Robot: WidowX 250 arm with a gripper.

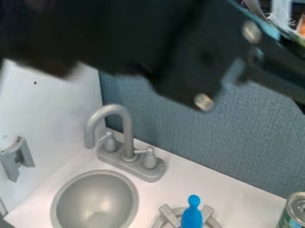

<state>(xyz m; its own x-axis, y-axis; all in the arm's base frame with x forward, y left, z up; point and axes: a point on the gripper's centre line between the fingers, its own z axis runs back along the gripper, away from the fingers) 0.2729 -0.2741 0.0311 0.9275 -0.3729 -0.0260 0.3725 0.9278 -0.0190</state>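
1 black arm (149, 44) crossed the top of the view from the upper L corner to the RH edge, close to the cam; we noted 2 round metal fasteners on it, nr its RH end. Gripper status: we couldn't tell how far open it was, nor whether it had hold of anything.

Ref. positions, as we logged them:

Blue pin (191, 217): upright, w/ a rounded head & wider body, at btm of view, R of ctr. It stood in front of or on the burner (170, 215), a grey ring w/ raised bars; we couldn't tell which.

Can (296, 209): btm R corner, metal top w/ a rim, green on the side, well apart from the pin.

Tap (127, 133): grey, approx. ctr L, mounted on the white counter (238, 192) just behind the sink. We recorded 1 curved spout, bent over to the L, plus 2 handles on a shared base.

Sink (95, 198): round grey bowl, btm L, set in the counter.

Bracket (18, 158): grey, on the white side wall (53, 102), far L.

Rear panel (202, 138): blue-grey, woven texture, behind the counter.
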